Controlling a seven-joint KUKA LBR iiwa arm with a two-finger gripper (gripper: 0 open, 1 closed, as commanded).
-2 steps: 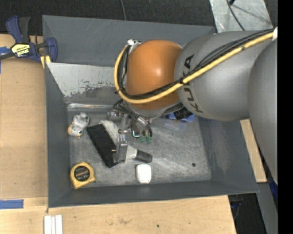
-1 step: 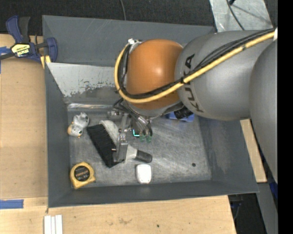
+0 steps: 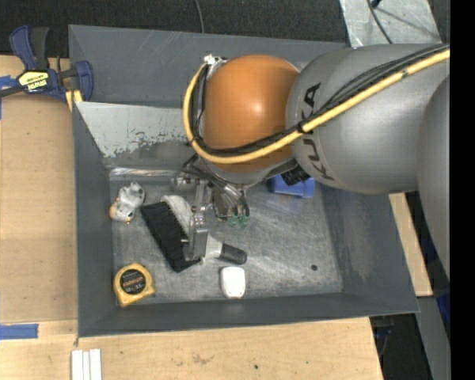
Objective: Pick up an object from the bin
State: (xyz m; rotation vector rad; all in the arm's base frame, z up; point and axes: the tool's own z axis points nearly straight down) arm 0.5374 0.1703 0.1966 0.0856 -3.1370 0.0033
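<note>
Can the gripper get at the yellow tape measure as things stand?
Probably yes: the tape measure lies uncovered, apart from the black pad that the gripper is over. The bin wall beside it may cramp the approach.

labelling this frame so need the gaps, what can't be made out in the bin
Camera view:
1. Blue plastic object: mostly hidden under the arm's orange cover; kind unclear.
2. White curved piece beside the black flat rectangular pad: partly covered by the gripper.
3. Small black cylinder: left end hidden behind the gripper.
</note>
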